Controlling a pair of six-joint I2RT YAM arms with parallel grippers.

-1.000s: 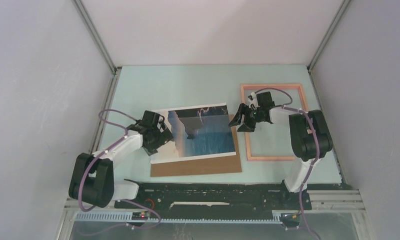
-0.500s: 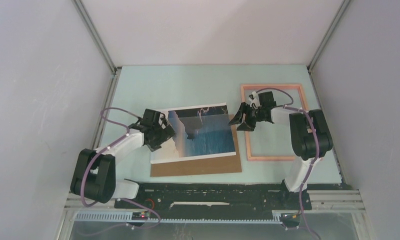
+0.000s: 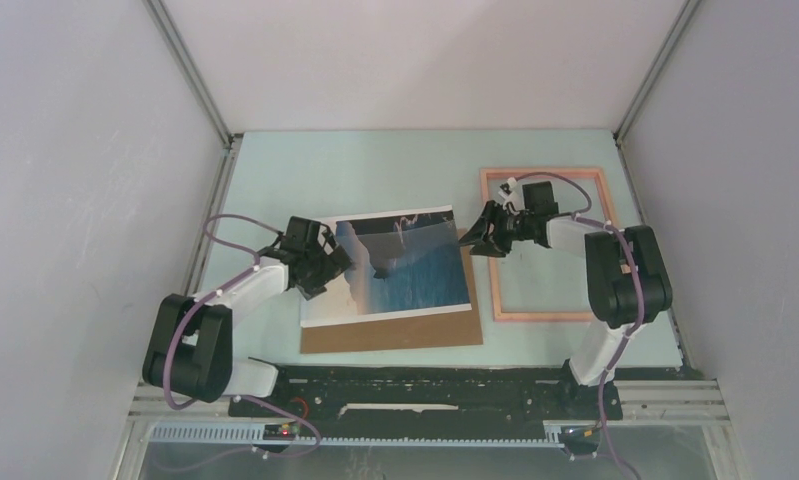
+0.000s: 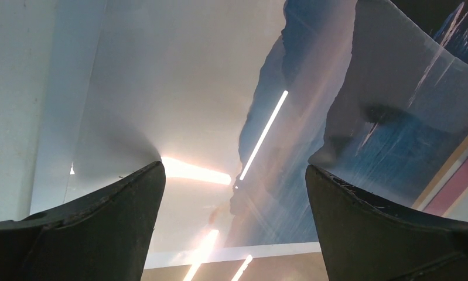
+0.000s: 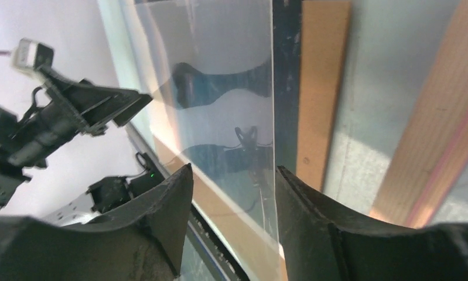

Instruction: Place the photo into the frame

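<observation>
The photo (image 3: 410, 265), blue sea and dark cliff with a white border, lies mid-table on a brown cardboard sheet (image 3: 395, 332); the clear sheet over it has its right edge lifted. The salmon-pink frame (image 3: 545, 173) lies flat to the right. My left gripper (image 3: 327, 265) is open over the photo's left part; in the left wrist view its jaws (image 4: 234, 170) straddle the glossy print (image 4: 219, 88). My right gripper (image 3: 475, 238) is at the photo's right edge. In the right wrist view the jaws (image 5: 232, 168) are open, with the clear sheet's raised edge (image 5: 219, 76) standing between them, close against the right finger (image 5: 301, 199).
The cardboard sticks out below and to the right of the photo (image 5: 313, 88). A frame rail (image 5: 436, 134) runs just right of the right gripper. Grey walls with metal posts enclose the table on three sides. The arm bases sit along the near edge.
Both grippers have shifted slightly toward the back of the table along the photo's edges. The photo, cardboard and frame stay about where they were.
</observation>
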